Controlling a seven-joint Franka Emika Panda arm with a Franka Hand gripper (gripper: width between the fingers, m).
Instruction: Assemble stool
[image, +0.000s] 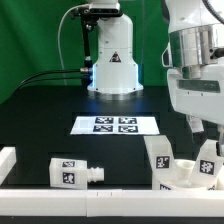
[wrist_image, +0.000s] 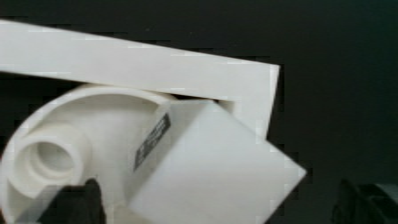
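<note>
Exterior view shows the seat (image: 186, 176) at its right, against the border rail (image: 110, 203), with two legs (image: 160, 152) standing on it, seemingly fitted. Another leg (image: 74, 172) lies loose on the desk (image: 40, 120), so assembly looks partway done. The arm (image: 198, 60) reaches down over the seat; its pincer (image: 205, 133) is open.

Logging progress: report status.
Gripper low over seat, jaws open. Seat by rail corner, leg block against it. One leg lying loose, exterior view's left.
</note>
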